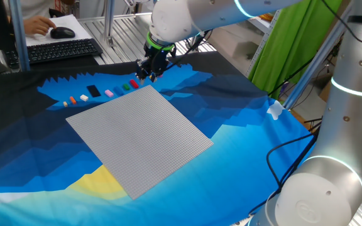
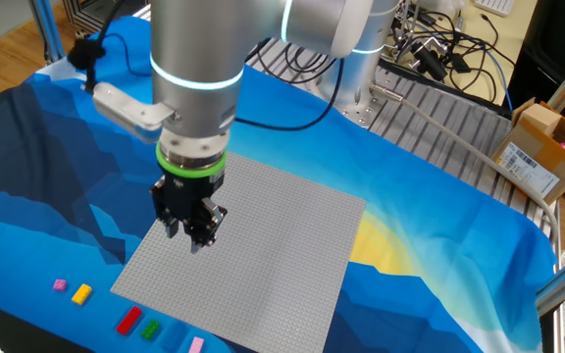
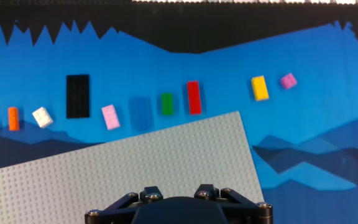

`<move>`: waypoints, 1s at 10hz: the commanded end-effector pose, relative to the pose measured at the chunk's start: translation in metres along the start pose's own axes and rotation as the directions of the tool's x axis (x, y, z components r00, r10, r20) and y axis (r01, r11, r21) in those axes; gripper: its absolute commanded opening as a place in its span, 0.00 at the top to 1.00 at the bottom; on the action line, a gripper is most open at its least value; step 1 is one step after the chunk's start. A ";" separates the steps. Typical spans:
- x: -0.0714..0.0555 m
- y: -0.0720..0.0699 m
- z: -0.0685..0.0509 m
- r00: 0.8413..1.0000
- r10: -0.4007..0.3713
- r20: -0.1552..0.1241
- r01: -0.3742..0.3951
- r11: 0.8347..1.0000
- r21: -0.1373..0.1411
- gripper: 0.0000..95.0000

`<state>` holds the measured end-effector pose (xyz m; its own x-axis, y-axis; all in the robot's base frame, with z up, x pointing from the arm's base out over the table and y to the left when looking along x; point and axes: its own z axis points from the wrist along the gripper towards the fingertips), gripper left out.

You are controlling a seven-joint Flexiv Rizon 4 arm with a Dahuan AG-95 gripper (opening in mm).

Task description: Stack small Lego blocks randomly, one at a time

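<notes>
Blue patterned cloth [image 1: 244, 135] covers the table and carries a large grey studded baseplate [image 1: 140, 135]. The small Lego blocks [image 3: 166, 102] lie in a loose row on the cloth just beyond the baseplate's far edge, among them a red [image 3: 194, 98], a green [image 3: 167, 103], a yellow [image 3: 260, 88] and a black block [image 3: 78, 96]. The gripper [image 2: 193, 235] points down above the baseplate's corner near the red and green blocks, apart from the row and grasping nothing; its jaws are parted.
</notes>
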<state>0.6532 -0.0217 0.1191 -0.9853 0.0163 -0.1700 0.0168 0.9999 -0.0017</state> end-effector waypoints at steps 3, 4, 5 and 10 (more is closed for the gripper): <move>0.003 0.000 -0.002 0.999 -0.025 -0.020 0.025 1.000 0.009 0.60; 0.003 0.000 -0.002 0.999 -0.022 -0.031 0.023 1.000 0.017 0.60; 0.003 0.000 -0.002 0.999 -0.024 -0.042 0.025 1.000 0.017 0.60; -0.038 -0.010 0.018 0.997 -0.049 -0.067 0.050 0.999 0.019 0.60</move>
<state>0.7014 -0.0325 0.1058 -0.9945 -0.0339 -0.0993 -0.0316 0.9992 -0.0243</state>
